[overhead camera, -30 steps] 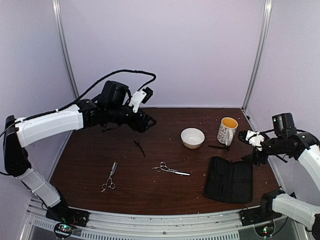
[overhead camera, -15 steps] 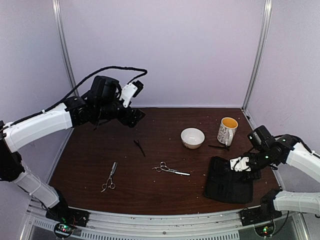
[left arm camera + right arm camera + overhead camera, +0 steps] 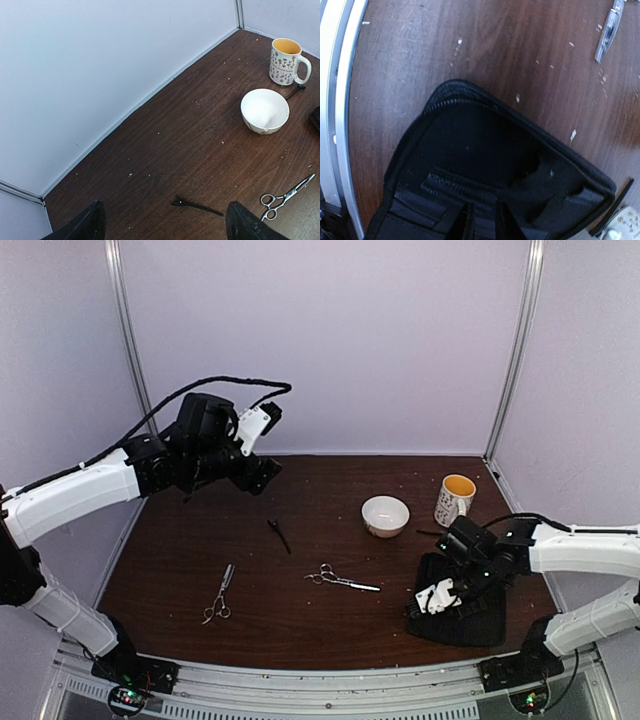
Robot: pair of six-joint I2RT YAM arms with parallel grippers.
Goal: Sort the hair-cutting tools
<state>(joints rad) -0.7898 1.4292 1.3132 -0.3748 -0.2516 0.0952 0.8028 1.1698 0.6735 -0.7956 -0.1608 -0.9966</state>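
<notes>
Judging by the layout, the step in hand is readying the black case (image 3: 475, 615) to receive the tools; nothing is sorted yet. Across the surface (image 3: 170, 560) lie, in order:

- the left scissors (image 3: 219, 595), near the front
- a black clip (image 3: 279, 534), further back
- the centre scissors (image 3: 342, 579)
- a white bowl (image 3: 385, 515)
- a mug (image 3: 455, 500), with a second black clip (image 3: 437, 534) just beside its base
- the case, at the right front

To do the step well, the right end effector (image 3: 437, 597) should take the open case by its zip edge. It should lift slowly, so the case neither slides toward the front rail nor disturbs the second black clip. The centre scissors lie near the case's left side and need clearance.

Pose, left arm: raised high over the rear left of the surface. The left end effector (image 3: 262, 475) is spread wide and carries nothing; its camera looks down on the black clip and the centre scissors.

Pose, right arm: reaching low from the right, with the end effector down on the case's near-left part. Whether its fingers are pressed together or pinching the cover cannot be told, as the wrist view does not clearly show their contact with the dark fabric.
</notes>
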